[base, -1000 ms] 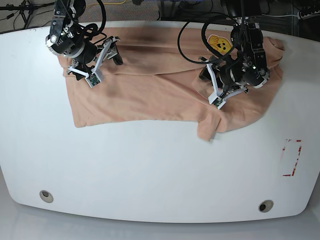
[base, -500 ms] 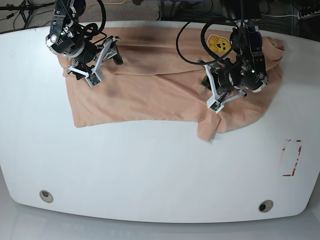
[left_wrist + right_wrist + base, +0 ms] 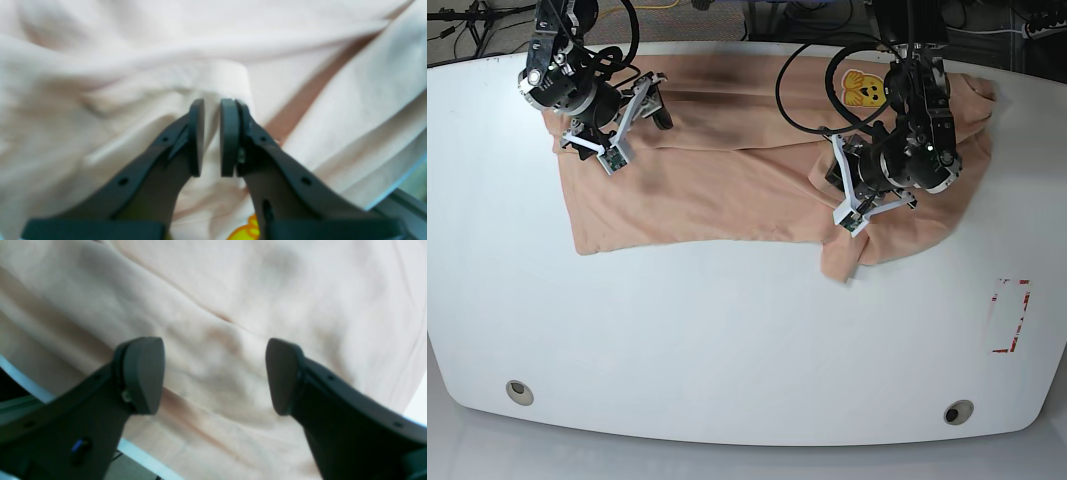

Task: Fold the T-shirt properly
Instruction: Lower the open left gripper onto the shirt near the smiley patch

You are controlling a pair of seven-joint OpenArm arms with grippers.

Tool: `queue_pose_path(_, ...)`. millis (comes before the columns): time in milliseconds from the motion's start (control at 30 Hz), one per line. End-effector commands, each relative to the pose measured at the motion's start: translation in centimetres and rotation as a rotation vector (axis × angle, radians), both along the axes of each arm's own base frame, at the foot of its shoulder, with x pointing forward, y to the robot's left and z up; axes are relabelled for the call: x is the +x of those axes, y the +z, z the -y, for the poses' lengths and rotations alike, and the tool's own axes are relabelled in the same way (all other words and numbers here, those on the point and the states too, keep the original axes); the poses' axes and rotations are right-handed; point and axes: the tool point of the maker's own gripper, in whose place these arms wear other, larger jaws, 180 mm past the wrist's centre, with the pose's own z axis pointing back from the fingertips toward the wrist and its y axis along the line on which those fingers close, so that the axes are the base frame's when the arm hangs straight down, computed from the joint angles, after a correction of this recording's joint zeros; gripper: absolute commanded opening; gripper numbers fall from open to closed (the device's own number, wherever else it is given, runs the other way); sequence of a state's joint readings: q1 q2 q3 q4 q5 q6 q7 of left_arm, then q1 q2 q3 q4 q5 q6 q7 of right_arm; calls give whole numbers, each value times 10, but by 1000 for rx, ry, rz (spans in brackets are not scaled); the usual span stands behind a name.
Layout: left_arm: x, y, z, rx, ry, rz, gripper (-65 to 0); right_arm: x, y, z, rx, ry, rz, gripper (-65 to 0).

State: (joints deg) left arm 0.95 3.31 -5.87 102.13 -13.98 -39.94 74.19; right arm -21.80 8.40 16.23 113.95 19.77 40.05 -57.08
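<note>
Left gripper (image 3: 211, 136) jaws now nearly shut above T-shirt (image 3: 727, 190) fold, empty; right gripper (image 3: 213, 376) jaws wide, empty.

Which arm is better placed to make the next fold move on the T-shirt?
Left, probably: the left pincer is already low above a fold of the T-shirt. The right pincer hangs open above the cloth.

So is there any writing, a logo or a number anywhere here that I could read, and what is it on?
No readable words or numbers in any view.
T-shirt: a yellow printed emblem, a picture, no legible text.
Table: a red-and-white mark near its edge, too small to read.
</note>
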Motion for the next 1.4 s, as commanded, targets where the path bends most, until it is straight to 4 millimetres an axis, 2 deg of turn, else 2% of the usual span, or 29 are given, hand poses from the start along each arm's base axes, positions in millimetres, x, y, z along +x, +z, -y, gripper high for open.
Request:
queue_pose_path(0, 15, 20, 3, -8, -6, 63, -589, 6, 9, 0, 8, 2, 38, -206)
queue_pose_path(200, 25, 39, 6, -4, -5, 118, -589, 6, 9, 0, 8, 2, 38, -206)
queue_pose_path(400, 23, 38, 6, 11, -6, 94, -576, 6, 9, 0, 10, 1, 38, -206)
queue_pose_path(467, 20, 35, 4, 24, -7, 77, -544, 6, 9, 0, 10, 1, 38, -206)
queue_pose_path(667, 6, 23, -1, 39, -1, 32, -301, 6, 8, -1, 11, 0, 36, -206)
queue_pose_path(733, 2, 19, -1, 38, -2, 19, -275, 6, 8, -1, 11, 0, 36, -206)
queue_pose_path(833, 0, 17, -1, 35, -4, 19, -274, 6, 8, -1, 11, 0, 36, -206)
queue_pose_path(1067, -17, -15, 1, 30, -31, -92, -274, 6, 8, -1, 14, -1, 36, -206)
queue_pose_path(1233, -19, -26, 8, -2, -35, -115, -279, 6, 9, -2, 17, -1, 37, -206)
queue_pose_path(1300, -19, -29, 10, -12, -36, -117, -297, 6, 9, -2, 17, -1, 37, -206)
queue_pose_path(1367, -21, -32, 13, -17, -45, -125, -349, 6, 8, -2, 16, -1, 36, -206)
